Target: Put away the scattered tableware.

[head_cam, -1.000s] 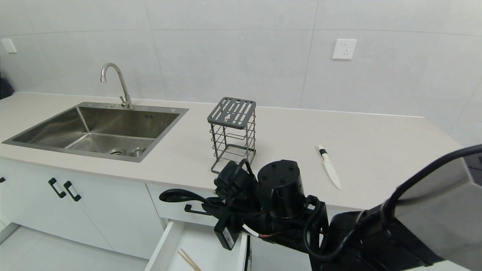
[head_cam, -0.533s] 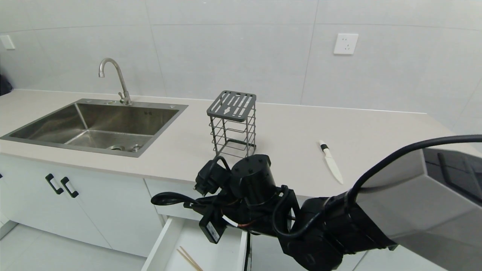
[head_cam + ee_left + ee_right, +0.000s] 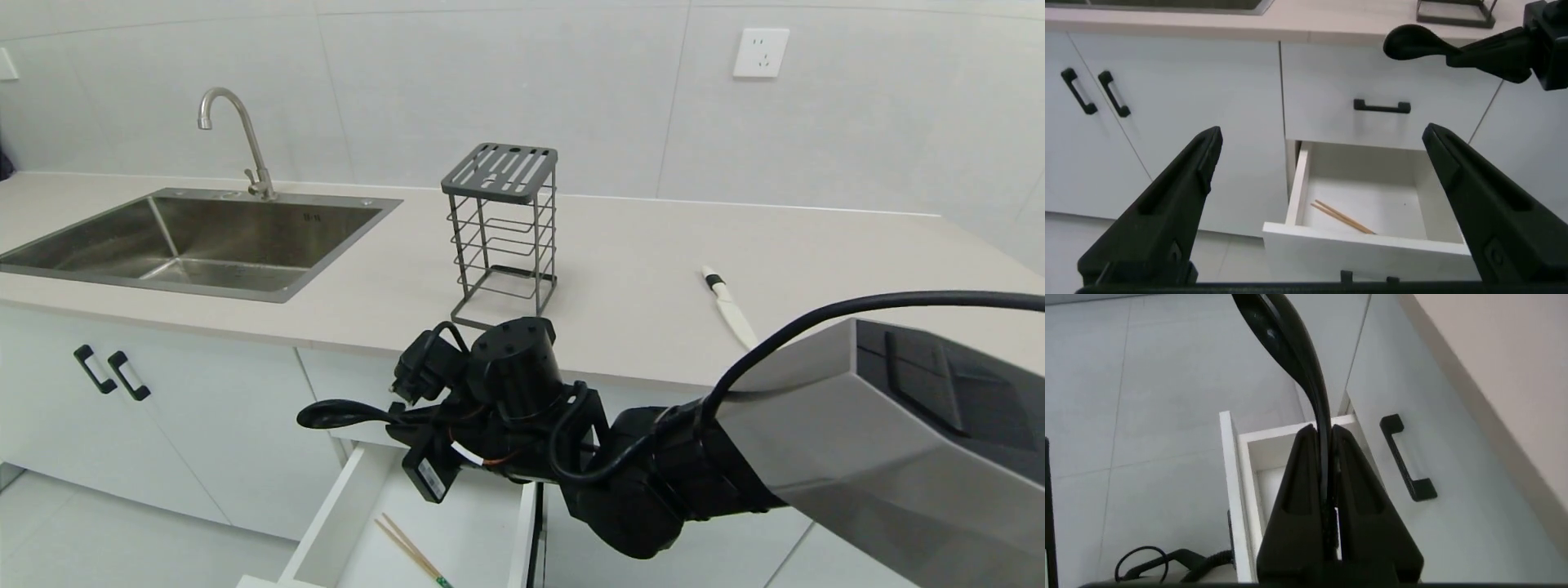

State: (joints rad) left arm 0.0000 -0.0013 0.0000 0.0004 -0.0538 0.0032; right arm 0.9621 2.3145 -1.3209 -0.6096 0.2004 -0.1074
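The right tool is clamping the handle of the black plastic spoon. The spoon is lying level, its long axis pointing toward the robot's left, bowl end outermost. The open white drawer is sitting just below it, holding wooden chopsticks, so a downward move probably comes next. The left tool is hanging with fingers apart, facing the drawer. The drawer's front is being cut off from view.
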